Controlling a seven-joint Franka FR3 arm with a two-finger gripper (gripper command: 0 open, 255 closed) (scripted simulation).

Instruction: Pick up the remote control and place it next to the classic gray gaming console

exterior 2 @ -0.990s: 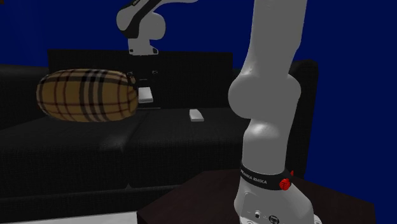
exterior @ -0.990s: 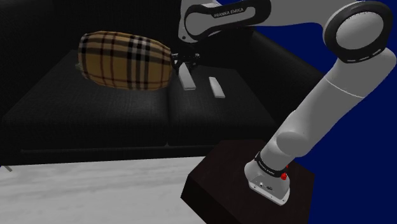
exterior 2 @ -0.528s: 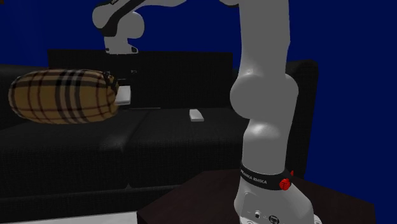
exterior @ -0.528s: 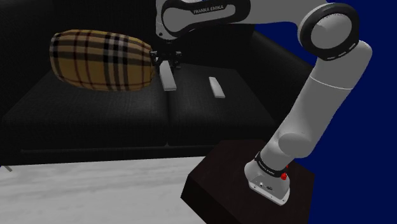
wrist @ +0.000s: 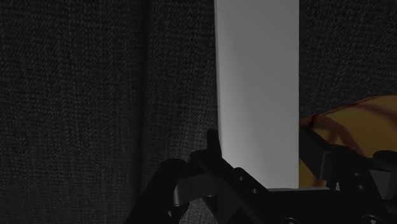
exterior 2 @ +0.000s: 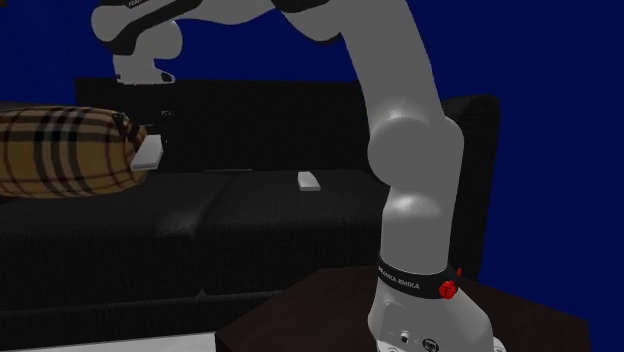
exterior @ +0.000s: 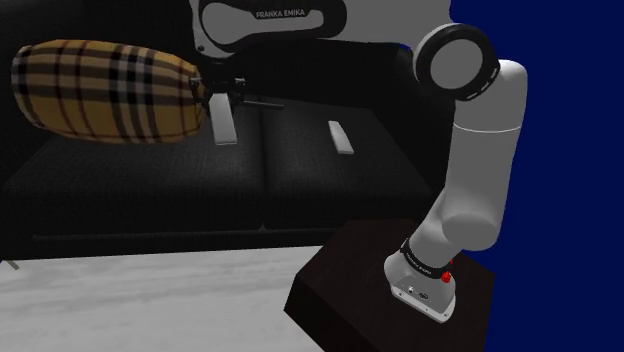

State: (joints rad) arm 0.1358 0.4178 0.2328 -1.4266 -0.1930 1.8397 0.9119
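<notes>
My black gripper [exterior: 220,101] is shut on a pale grey, long flat remote control [exterior: 224,126], which hangs from the fingers just above the black sofa's seat. In the second exterior view the gripper [exterior 2: 150,135] and remote [exterior 2: 148,155] are at the left, pressed against the end of a plaid cushion [exterior 2: 60,150]. From the wrist, the remote [wrist: 257,95] runs straight out between the fingers [wrist: 213,151]. A small pale flat box [exterior: 341,137], seemingly the console, lies on the seat toward the shoulder view's right [exterior 2: 308,181].
The tan plaid cushion [exterior: 105,92] lies on the black sofa [exterior: 150,190], touching the gripper's side. Below the sofa is a pale floor [exterior: 140,300]. My dark stand [exterior: 350,290] sits at the lower right. Blue background rises behind the sofa.
The arm has swung toward the shoulder view's left with the remote held. The plaid cushion has shifted left along with the gripper. The small pale box has stayed put.
</notes>
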